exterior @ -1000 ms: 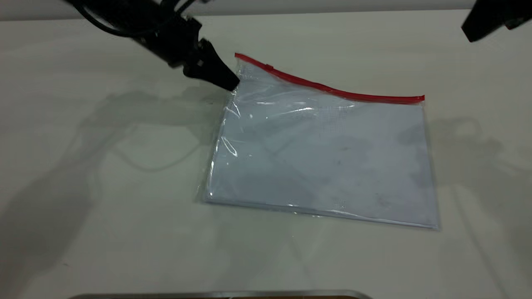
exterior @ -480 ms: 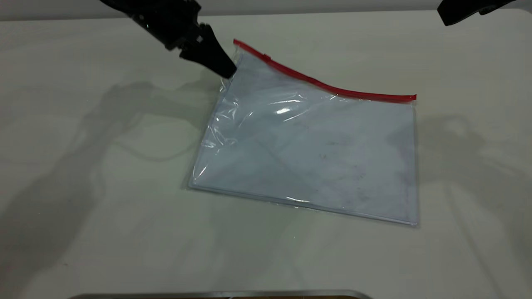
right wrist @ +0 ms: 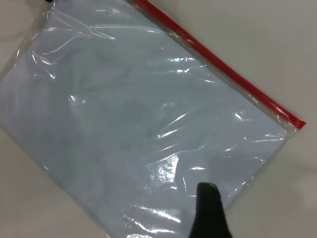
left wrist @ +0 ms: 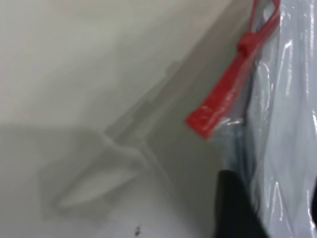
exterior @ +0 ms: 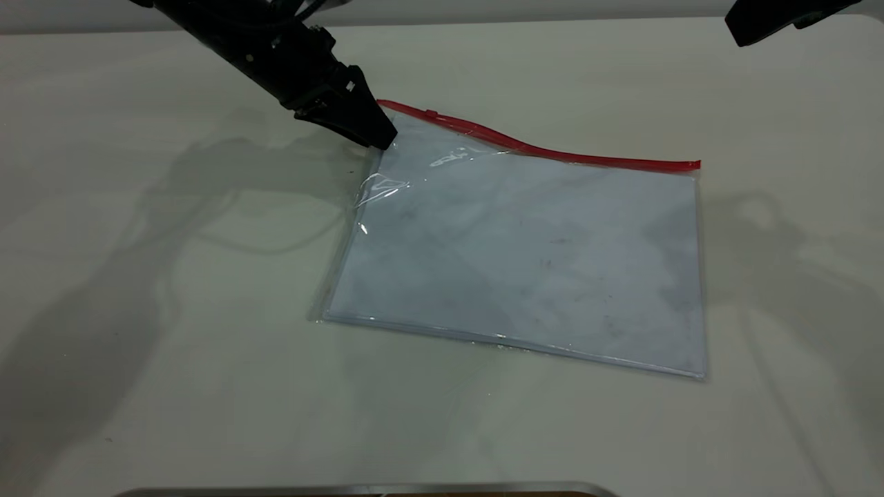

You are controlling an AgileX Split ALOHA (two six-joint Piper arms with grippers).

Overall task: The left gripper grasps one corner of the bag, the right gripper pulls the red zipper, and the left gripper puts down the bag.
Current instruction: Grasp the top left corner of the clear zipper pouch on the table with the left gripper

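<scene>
The bag [exterior: 525,255] lies nearly flat on the tabletop [exterior: 173,359], its near edge down and papers showing through the plastic. Farther back, the zipper [exterior: 552,150] runs along the far edge, with its slider [exterior: 431,113] close to the left end. There the left gripper [exterior: 382,140] is opening at the corner [exterior: 391,131], letting go of it. Right gripper [exterior: 742,33] is way off at the far right edge, well clear of the bag; can't tell how its jaws stand.
</scene>
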